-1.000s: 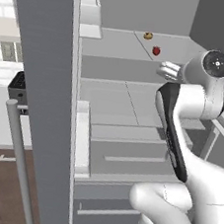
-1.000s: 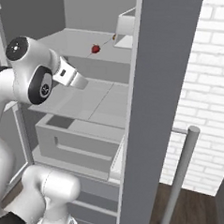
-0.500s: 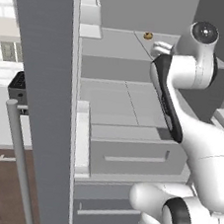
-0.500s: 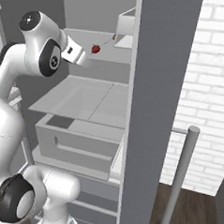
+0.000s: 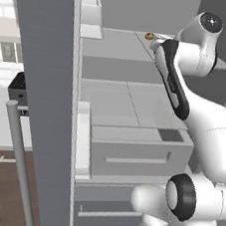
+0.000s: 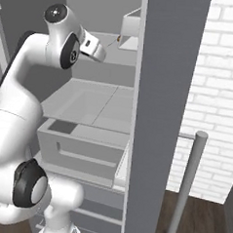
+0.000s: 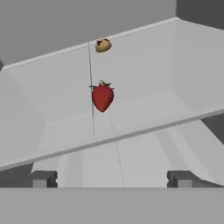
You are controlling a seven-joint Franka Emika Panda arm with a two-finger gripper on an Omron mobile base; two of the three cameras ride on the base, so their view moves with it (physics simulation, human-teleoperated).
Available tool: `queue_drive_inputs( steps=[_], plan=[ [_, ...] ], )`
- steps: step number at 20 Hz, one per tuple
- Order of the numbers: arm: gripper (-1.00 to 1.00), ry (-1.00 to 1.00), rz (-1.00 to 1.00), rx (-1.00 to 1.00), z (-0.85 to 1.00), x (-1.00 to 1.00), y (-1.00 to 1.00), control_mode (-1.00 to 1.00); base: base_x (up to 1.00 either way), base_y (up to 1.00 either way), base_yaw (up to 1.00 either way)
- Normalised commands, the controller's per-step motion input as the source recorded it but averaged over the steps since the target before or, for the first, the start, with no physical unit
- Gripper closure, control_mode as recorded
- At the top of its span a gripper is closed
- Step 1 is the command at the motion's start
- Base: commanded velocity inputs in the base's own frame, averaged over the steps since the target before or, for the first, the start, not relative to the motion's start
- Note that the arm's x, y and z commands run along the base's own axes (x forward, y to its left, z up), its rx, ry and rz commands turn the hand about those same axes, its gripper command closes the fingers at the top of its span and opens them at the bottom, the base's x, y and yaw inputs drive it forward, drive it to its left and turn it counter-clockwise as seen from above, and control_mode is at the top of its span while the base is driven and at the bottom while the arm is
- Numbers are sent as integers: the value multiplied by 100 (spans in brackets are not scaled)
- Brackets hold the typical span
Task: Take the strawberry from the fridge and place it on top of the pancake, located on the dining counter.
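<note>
The strawberry (image 7: 102, 96) lies on the pale grey upper shelf (image 7: 144, 78) of the fridge (image 5: 44, 76), a short way ahead of my gripper (image 7: 112, 179) and slightly left of its middle. The gripper is open, its two dark fingertips (image 7: 43, 178) far apart and nothing between them. In the right base view the hand (image 6: 93, 46) is raised at the shelf's front edge. My arm hides the strawberry in both base views. The pancake and the dining counter are out of view.
A small yellow-brown round item (image 7: 103, 45) sits farther back on the same shelf, also seen in the left base view (image 5: 149, 36). Below the shelf a grey drawer (image 5: 136, 148) stands pulled out. Open fridge doors (image 6: 164, 92) flank the arm on both sides.
The arm has risen and the hand has swung up to the upper shelf's front edge. The strawberry, earlier visible in the base views, is now behind the arm.
</note>
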Motion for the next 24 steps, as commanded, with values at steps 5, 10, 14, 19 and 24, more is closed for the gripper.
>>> queue_drive_inputs(
  steps=[5,10,14,19,24],
  plan=[
    [-100,0,15,-1,-2,50,0,-100,0,0,0],
    [-100,0,6,-5,-11,50,0,-100,0,0,0],
    [-100,0,3,-4,-8,37,0,-100,0,0,0],
    [-100,0,2,-3,-9,18,0,-100,0,0,0],
    [-100,0,2,-3,-12,20,0,-100,0,0,0]
  ],
)
